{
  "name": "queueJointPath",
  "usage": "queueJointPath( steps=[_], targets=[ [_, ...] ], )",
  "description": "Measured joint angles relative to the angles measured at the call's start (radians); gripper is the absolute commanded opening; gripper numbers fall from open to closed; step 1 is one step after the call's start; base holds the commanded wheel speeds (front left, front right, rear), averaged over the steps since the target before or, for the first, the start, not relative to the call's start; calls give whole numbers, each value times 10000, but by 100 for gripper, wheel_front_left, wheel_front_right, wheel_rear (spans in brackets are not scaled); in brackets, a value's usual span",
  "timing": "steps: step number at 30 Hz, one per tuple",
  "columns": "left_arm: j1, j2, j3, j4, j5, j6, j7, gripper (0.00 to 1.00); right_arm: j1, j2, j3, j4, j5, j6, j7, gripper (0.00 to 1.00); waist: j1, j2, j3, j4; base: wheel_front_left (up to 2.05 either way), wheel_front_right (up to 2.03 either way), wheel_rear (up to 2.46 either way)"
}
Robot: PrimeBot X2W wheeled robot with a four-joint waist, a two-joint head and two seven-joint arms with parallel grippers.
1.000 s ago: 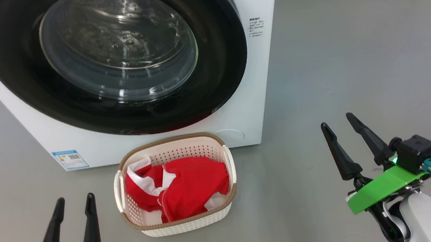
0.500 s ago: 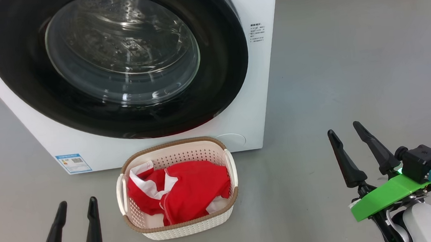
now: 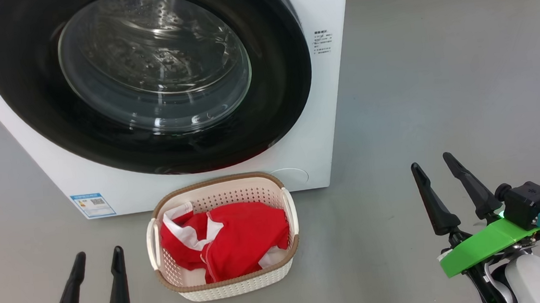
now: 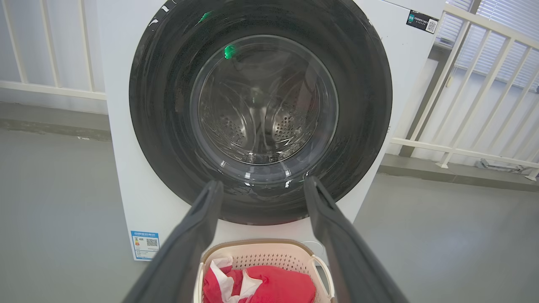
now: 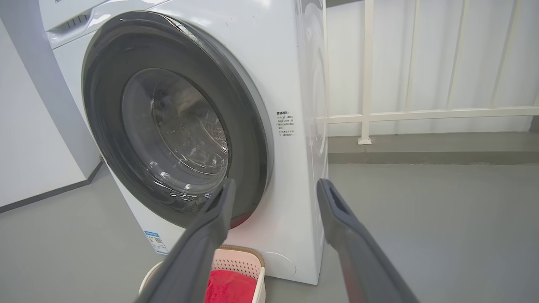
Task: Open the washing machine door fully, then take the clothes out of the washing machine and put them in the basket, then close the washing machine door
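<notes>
The white washing machine (image 3: 325, 118) (image 4: 122, 126) (image 5: 290, 75) stands ahead with its black-rimmed door (image 3: 149, 84) (image 4: 261, 109) (image 5: 177, 126) flat against the front, bare steel drum behind the glass. Red clothes (image 3: 228, 239) (image 4: 269, 288) (image 5: 229, 288) with white trim lie in the cream basket (image 3: 227, 287) (image 4: 257, 248) (image 5: 238, 256) on the floor right before the machine. My left gripper (image 3: 97, 254) (image 4: 261, 185) is open, low and left of the basket. Well right of the basket, my right gripper (image 3: 432, 163) (image 5: 273, 185) is open and empty.
Grey floor (image 3: 436, 61) stretches to the right of the machine. A white railing (image 5: 421, 113) (image 4: 463, 147) runs along the wall behind it. A blue label (image 3: 92, 205) marks the machine's lower left corner.
The whole head view has shifted slightly downward, so the camera moved. Both grippers stay open and the basket, clothes and door look unchanged.
</notes>
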Motion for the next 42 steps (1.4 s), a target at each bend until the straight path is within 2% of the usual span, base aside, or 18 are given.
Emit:
queueJointPath(
  steps=[10, 11, 19, 42],
  targets=[
    [0, 35, -48, 4, -79, 0, -42, 100, 0, 2, 0, 8, 0, 0, 2, 100, 0, 0, -63, -9, 0, 0, 0],
    [1, 65, -73, 4, -86, 0, -42, 0, 0, 2, 0, 8, 0, 0, 2, 0, 0, 0, -64, -9, 0, 0, 0],
    [227, -368, -186, 725, -240, -4, 52, 0, 607, 280, 44, 748, 236, 2, 82, 0, 0, 0, -73, -9, 0, 0, 0],
    [151, -405, 69, 974, -2428, -6, 681, 0, 596, 500, -389, 688, 2318, 2, 729, 0, 2, 0, -100, -12, 0, 0, 0]
  ],
)
